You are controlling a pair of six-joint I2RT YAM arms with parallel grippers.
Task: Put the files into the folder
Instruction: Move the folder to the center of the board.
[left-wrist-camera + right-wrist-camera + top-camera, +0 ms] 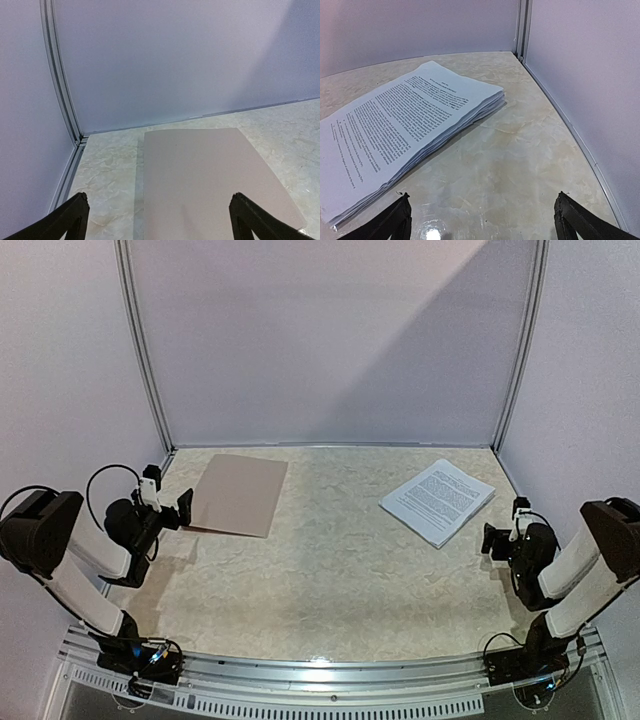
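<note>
Folder near edge cut off; files left corner cropped.

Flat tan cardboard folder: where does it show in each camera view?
Top external: flat tan cardboard folder at rear left.
Left wrist: the folder fills the lower centre.
Right wrist: not in it.
Shared landmark: grey metal corner strip, left of the folder in both views.

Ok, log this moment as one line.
folder: closed, flat, left side | files: stacked, right side, outside folder | left gripper: open, empty, facing folder | right gripper: open, empty, near files
</note>
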